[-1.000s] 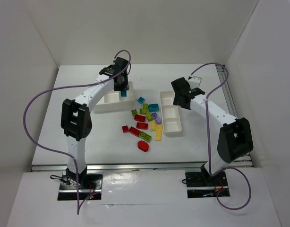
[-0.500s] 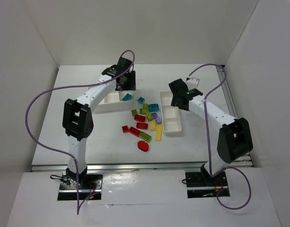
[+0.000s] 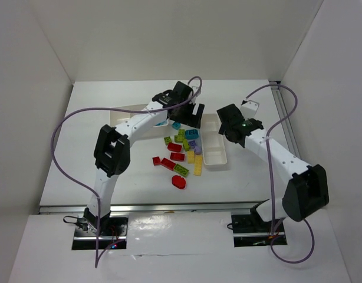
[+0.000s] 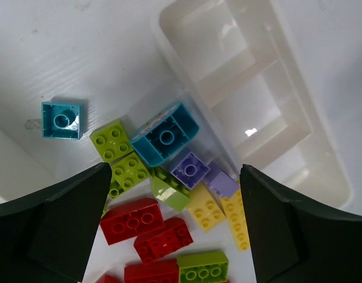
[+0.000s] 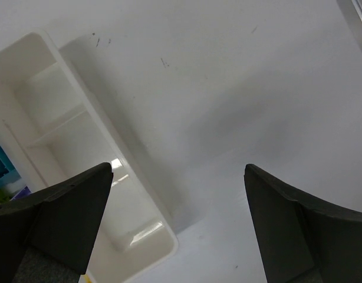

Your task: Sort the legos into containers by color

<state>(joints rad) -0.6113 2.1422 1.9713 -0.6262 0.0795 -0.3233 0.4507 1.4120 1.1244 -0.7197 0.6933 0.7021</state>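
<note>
The flat red oval piece (image 3: 179, 181) lies nearest, at 6 o'clock of the loose legos (image 3: 184, 147). The narrow tray (image 3: 214, 144) sits against the pile's 3 o'clock side. The left gripper (image 3: 191, 115) hovers over its 12 o'clock edge, jaws wide apart, empty; the right gripper (image 3: 229, 125), likewise, hangs over bare table right of the tray. Packed against a lime brick (image 4: 112, 140) and a lilac brick (image 4: 190, 169), the big teal brick (image 4: 165, 134) risks a two-colour pinch or a shove into the tray wall.

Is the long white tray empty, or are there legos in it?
Empty where visible: the long white tray shows only bare white compartments in both wrist views; the legos lie outside it.
</note>
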